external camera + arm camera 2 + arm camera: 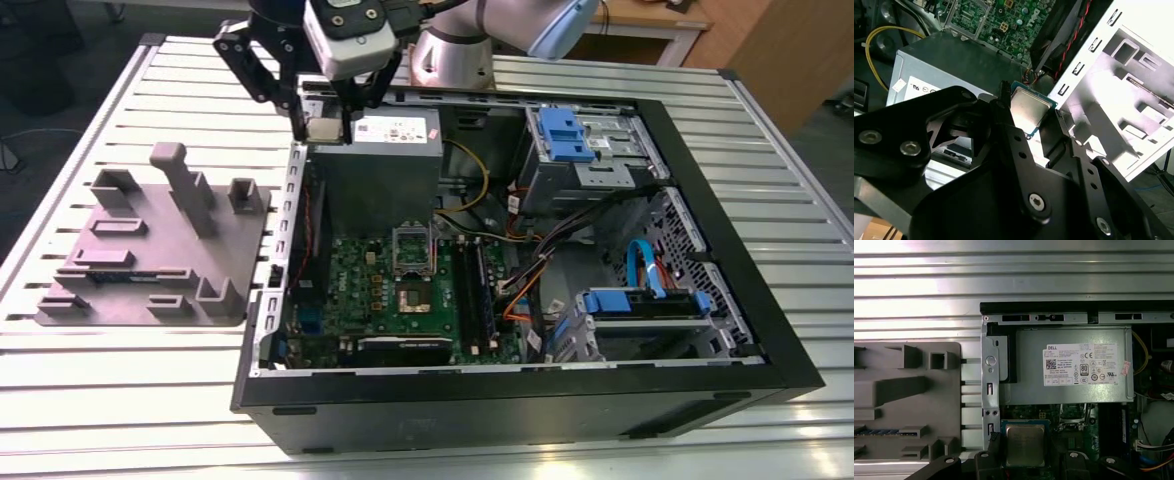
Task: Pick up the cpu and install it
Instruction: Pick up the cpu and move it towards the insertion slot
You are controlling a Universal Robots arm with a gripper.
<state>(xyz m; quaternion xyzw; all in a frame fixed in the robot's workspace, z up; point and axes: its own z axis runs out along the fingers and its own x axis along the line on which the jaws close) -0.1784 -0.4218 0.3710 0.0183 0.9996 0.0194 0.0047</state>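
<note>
Tool (324, 128) clamps small square silver-topped cpu (1025, 444) above large grey metal box (378, 152). In exterior view, motherboard socket (414, 285) sits at tool's 5 o'clock. Hold your chip level, grip firm.

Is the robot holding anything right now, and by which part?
Yes. The gripper holds the cpu, pinched by two opposite edges, with its shiny metal top left uncovered.

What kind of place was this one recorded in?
Probably a robotics lab bench for computer assembly: an open desktop case sits on a slatted metal table, a grey fixture tray beside it, and the gripper holds the cpu.
</note>
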